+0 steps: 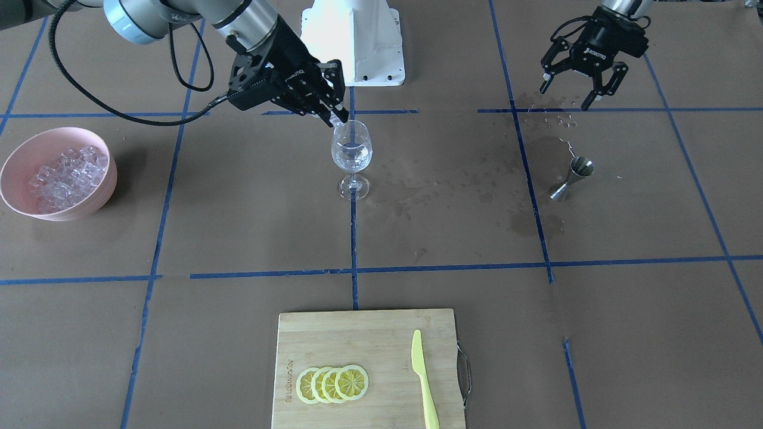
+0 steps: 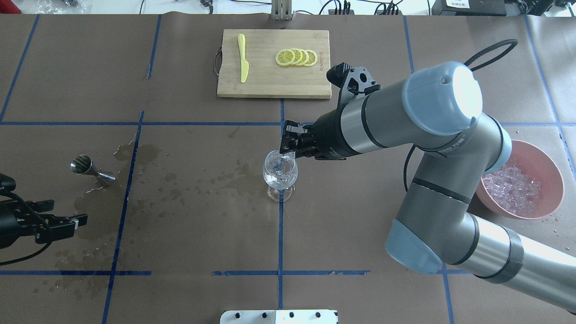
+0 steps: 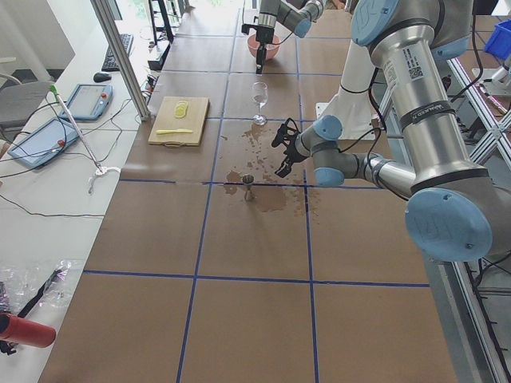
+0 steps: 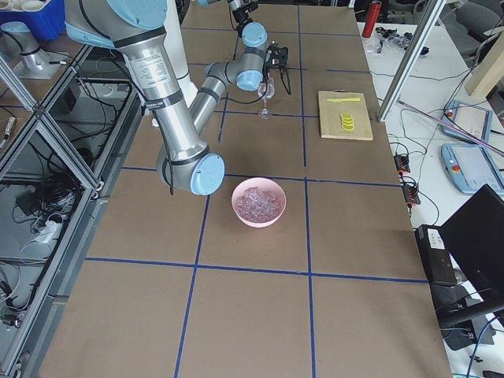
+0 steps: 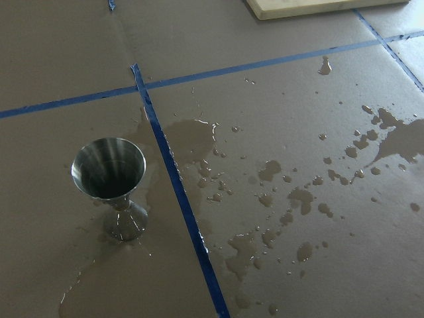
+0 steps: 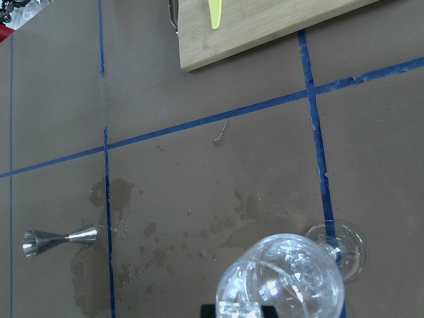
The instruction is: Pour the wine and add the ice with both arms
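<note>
Just below the right gripper [image 1: 337,116] stood the wine glass [image 1: 351,154], upright on the worktop [image 1: 238,238], its rim almost touching the fingertips. Glinting cubes of ice [image 6: 291,271] already lay in the cup, and any wine among them was too clear for me to pick out. That gripper's fingers were drawn close together and tilted down over the cup, a pose suited to letting a cube fall straight in rather than bounce off the rim. Whether one sat pinched between them I could not tell. Well off to that gripper's outer side sat the pink bowl [image 1: 18,156], heaped with more ice, on the side only the right arm served. Far across, the left gripper [image 1: 566,98] hung released, fingers spread, holding nothing. Near it and lower, the jigger [image 1: 575,174] stood upright and looked empty, amid wet splashes [image 1: 453,185]. From that I judged the pour finished and the ice step under way.
</note>
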Motion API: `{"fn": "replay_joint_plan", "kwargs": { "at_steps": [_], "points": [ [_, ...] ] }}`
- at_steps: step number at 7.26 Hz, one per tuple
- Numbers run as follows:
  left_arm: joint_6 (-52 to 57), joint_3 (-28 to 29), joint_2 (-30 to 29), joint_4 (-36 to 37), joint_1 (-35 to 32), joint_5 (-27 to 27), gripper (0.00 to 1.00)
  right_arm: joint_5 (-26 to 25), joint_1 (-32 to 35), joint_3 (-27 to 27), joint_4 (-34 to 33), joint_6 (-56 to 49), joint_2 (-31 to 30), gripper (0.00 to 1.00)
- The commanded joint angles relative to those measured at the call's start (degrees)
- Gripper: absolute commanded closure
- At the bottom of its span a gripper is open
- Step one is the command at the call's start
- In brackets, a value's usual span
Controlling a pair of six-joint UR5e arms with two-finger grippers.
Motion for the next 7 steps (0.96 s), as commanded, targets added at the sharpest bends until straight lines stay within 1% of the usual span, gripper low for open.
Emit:
{"fn": "replay_joint_plan", "kwargs": {
  "at_steps": [1, 3, 4, 5, 6, 7],
  "points": [
    [0.06, -3.48, -0.4, 3.5, -6.36, -10.32, 0.0, -0.66, -0.99, -2.53, -0.01, 0.02, 1.78, 1.0],
    [0.23, -5.08, -2.58, 9.72, -7.87, -13.96, 0.0, -0.57, -1.35, -2.36, -0.01, 0.02, 1.35, 1.0],
    [1.36, -5.08, -4.07, 11.23, -9.62, -13.97, 0.0, -0.4, -1.26, -1.13, -0.61, 0.02, 0.91, 1.0],
    [2.59, -5.17, -4.61, 12.12, -10.94, -13.97, 0.0, -0.14, -1.26, 1.23, -4.71, -0.07, 0.9, 1.0],
    [3.39, -5.17, -4.7, 12.73, -11.22, -14.06, 0.0, -0.13, -1.26, 2.29, -6.23, -0.07, 0.9, 1.0],
    [3.4, -5.17, -4.79, 12.74, -11.39, -13.97, 0.0, -0.22, -1.26, 2.13, -6.25, 0.02, 0.82, 0.95]
  ]
}}
